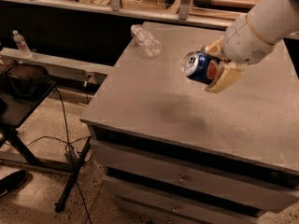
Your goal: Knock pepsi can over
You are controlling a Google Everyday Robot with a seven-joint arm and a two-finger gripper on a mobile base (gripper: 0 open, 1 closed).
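Observation:
The pepsi can (197,67) is dark blue with a silver top. It lies tilted almost on its side in the air, top pointing left, above the grey table top (154,101). My gripper (216,63) reaches in from the upper right on a white arm (261,27). Its beige fingers (225,77) sit above and below the can and are shut on it. A shadow on the table lies below the can. The can's rear half is hidden by the fingers.
A clear plastic bottle (145,40) lies on its side at the table's far left corner. The table is a cabinet with drawers (187,181). A black stand (23,92) with cables stands on the floor at left. A small bottle (19,42) stands on a ledge behind it.

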